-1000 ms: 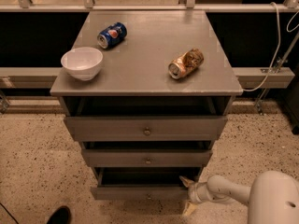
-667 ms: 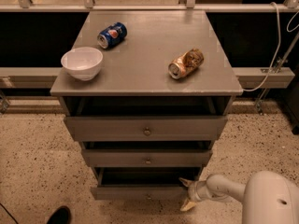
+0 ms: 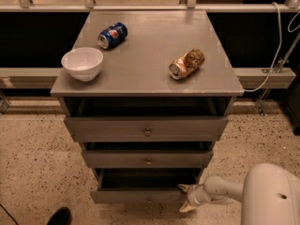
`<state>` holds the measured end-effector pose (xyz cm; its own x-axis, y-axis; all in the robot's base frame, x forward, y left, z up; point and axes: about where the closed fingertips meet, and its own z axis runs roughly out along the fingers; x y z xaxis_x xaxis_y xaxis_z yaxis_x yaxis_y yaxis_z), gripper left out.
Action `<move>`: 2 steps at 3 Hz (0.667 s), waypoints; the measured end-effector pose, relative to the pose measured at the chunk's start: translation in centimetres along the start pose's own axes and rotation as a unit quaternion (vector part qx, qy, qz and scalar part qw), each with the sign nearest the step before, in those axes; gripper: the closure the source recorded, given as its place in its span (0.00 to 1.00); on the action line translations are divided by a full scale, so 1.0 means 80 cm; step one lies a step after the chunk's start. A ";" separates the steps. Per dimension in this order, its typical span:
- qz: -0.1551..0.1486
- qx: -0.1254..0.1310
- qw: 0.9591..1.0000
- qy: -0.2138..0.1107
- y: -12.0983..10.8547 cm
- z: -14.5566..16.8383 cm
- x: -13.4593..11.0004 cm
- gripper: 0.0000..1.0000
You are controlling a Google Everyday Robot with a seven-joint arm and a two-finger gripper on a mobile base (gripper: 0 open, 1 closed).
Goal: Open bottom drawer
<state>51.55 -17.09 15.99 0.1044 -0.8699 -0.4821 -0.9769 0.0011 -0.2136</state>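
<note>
Low, fingers (image 3: pixel 187 207) splayed at bottom drawer (image 3: pixel 140 196)

Looks like a robot test lab: speckled terrazzo floor (image 3: pixel 33 163) under a lone grey drawer cabinet (image 3: pixel 145 130), a loose cable (image 3: pixel 274 55) behind it, and the tool (image 3: pixel 186 198) at its bottom drawer (image 3: pixel 136 196).

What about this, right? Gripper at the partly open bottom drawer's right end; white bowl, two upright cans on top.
Wrong on the cans: the camera view shows the blue can and gold can lying on their sides. The gripper at the right end of the bottom drawer and white bowl are as stated.
</note>
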 end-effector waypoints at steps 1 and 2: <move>0.003 -0.035 0.999 -0.008 0.058 -0.012 -0.028 0.29; 0.015 -0.062 0.997 -0.032 0.103 -0.023 -0.044 0.29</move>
<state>42.81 -14.93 17.54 0.0817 -0.8373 -0.5406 -0.9950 -0.0374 -0.0925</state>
